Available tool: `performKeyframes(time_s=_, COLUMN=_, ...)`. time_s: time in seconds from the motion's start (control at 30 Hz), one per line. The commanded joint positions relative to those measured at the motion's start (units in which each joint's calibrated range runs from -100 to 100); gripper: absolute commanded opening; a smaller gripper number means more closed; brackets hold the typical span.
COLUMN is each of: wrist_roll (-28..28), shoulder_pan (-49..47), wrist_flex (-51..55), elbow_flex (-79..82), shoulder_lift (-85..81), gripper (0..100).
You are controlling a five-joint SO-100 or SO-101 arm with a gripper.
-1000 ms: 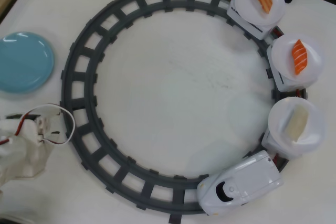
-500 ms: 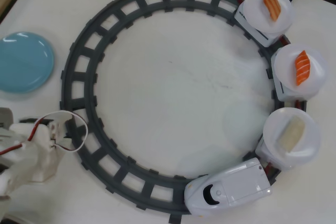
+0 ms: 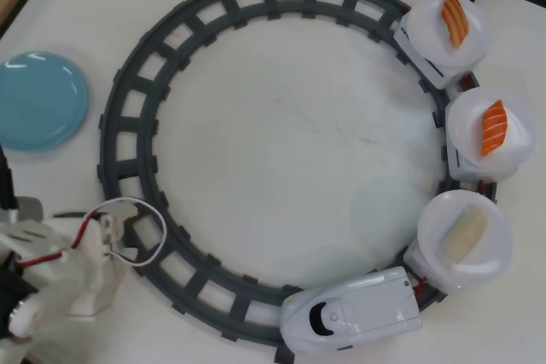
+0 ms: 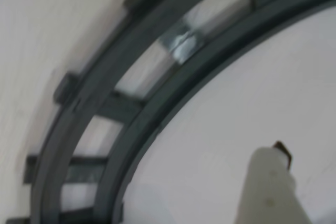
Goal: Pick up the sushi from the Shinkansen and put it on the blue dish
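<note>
The white Shinkansen (image 3: 351,314) sits on the grey ring track (image 3: 136,100) at the bottom of the overhead view. Behind it are three white cars. The nearest carries a pale white sushi (image 3: 465,232), and the other two each carry a salmon sushi (image 3: 493,125) (image 3: 455,19). The blue dish (image 3: 38,100) lies empty at the left, outside the ring. My gripper (image 3: 109,236) is at the lower left over the track, far from the train. The wrist view shows only one white finger (image 4: 270,182) above the table beside the track (image 4: 157,103), and it holds nothing.
My white arm body (image 3: 51,283), with red and white wires, fills the bottom left corner. The table's edge runs along the top left and top right corners. Inside the ring is bare white table (image 3: 290,142).
</note>
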Motion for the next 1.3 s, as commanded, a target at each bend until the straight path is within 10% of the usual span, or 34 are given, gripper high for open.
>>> performKeyframes(time_s=0.0, wrist_roll=3.1, shoulder_pan=5.7, wrist_flex=0.3, elbow_flex=-3.0, shoulder_lift=-1.2, gripper=16)
performKeyframes(time_s=1.27, wrist_roll=34.5, shoulder_pan=36.4, wrist_flex=-4.3, elbow_flex=-5.6, shoulder_lift=-0.8, gripper=26)
